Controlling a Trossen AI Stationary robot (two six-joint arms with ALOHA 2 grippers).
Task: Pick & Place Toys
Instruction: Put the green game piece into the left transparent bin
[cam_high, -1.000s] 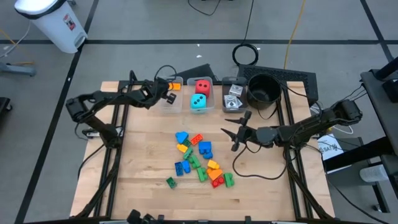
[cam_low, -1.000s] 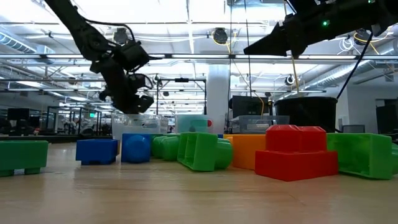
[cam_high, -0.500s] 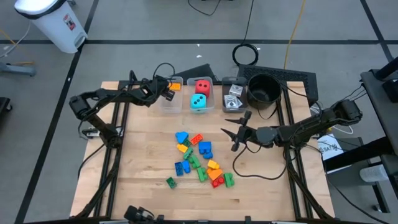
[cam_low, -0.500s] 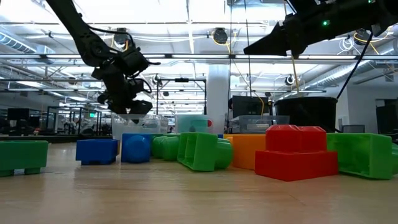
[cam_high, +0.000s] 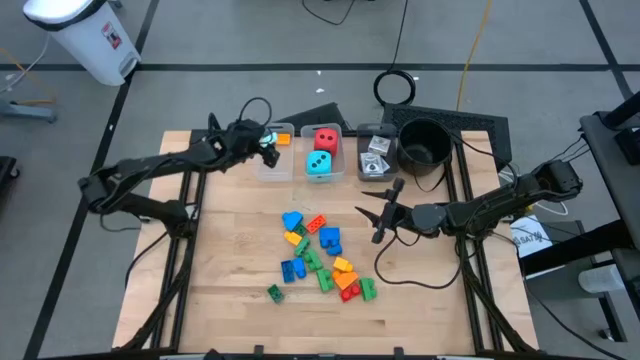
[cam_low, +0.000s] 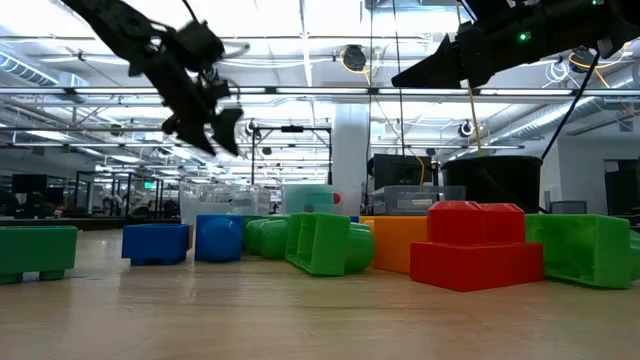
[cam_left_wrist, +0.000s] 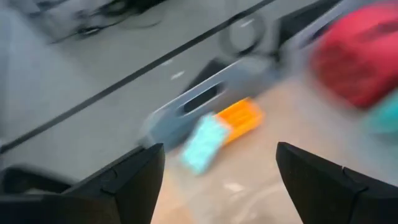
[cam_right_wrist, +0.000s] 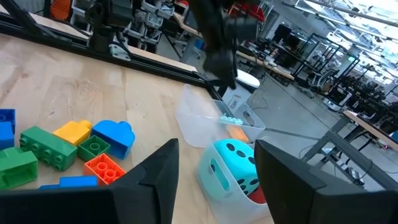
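Counted along the far edge of the table (cam_high: 230, 270): three clear bins in a row and one round black pot (cam_high: 424, 145) just right of them. In the left bin (cam_high: 272, 165): two bricks, one orange brick (cam_high: 283, 139) and one light blue brick (cam_left_wrist: 203, 142), close together at its far end. In the middle bin (cam_high: 338, 160): two dice, red die (cam_high: 325, 138) toward the far end and teal die (cam_high: 319, 163) nearer. In the right bin (cam_high: 362, 166): small white and black cards (cam_high: 376, 152) (at least two, exact number too small to tell). Out on the open wood: a loose cluster of bricks (cam_high: 318, 255), about a dozen in blue, green, yellow, orange and red, overlapping too much for a sure count, plus one lone green brick (cam_high: 275, 292) a little apart on the near left. Above the far end of the left bin: left gripper (cam_high: 268, 141), fingers spread apart, nothing between them, clear of the two bricks below. Raised over bare wood just right of the cluster: right gripper (cam_high: 368, 218), fingers also apart and holding nothing, pointed toward the bins.
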